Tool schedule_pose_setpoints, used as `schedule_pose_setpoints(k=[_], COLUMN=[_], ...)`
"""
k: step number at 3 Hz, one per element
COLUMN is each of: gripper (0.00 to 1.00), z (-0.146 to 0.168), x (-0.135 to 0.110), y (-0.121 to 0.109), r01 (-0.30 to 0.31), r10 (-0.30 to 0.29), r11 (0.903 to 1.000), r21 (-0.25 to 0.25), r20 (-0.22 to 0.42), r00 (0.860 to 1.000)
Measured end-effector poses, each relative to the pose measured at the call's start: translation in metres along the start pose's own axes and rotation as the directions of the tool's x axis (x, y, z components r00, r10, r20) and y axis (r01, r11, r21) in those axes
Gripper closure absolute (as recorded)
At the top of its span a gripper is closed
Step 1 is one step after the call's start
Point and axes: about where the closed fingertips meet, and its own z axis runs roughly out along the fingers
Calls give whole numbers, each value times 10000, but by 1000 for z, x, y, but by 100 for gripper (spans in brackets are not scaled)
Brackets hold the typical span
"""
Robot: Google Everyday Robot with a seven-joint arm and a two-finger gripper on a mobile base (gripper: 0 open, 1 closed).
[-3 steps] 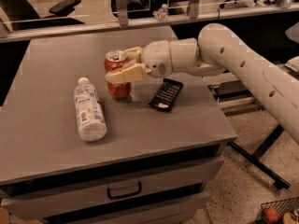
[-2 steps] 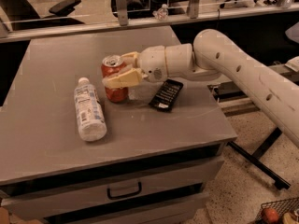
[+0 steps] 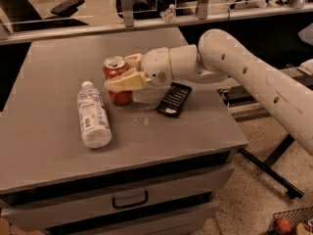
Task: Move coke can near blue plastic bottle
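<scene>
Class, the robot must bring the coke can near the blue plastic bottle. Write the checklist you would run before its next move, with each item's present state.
1. The gripper has its fingers on either side of the coke can: ok.
2. Can upright: ok.
3. The bottle lies flat, apart from the can: ok.
4. Gap between can and bottle free of other things: ok.
5. The black packet is not touching the can: ok.
6. Can lifted off the table: cannot tell.

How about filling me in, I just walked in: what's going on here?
A robot's white arm reaches over the grey cabinet top. Its gripper opens around a small red aluminium coke can, upright, close beside a clear bluish plastic bottle lying on its side. A flat black packet lies on the can's other side.
</scene>
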Motion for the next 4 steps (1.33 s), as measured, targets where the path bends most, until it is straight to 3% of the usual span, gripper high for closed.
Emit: schedule_pose_setpoints(k=[1,2,3,4], gripper=[0,0,0,0], z=[-1,-2,-16,-68], x=[-5,-6,-7,-10], y=[-1,-1,4,16], r01=[69,63,-126,-477], r10=[-70,-63,140,839], r11=[9999,10000,9980,9472], r21=[-86,-66,627,3171], r20=[-28,-25,-219,-1016], r00=[10000,10000,9997,9913])
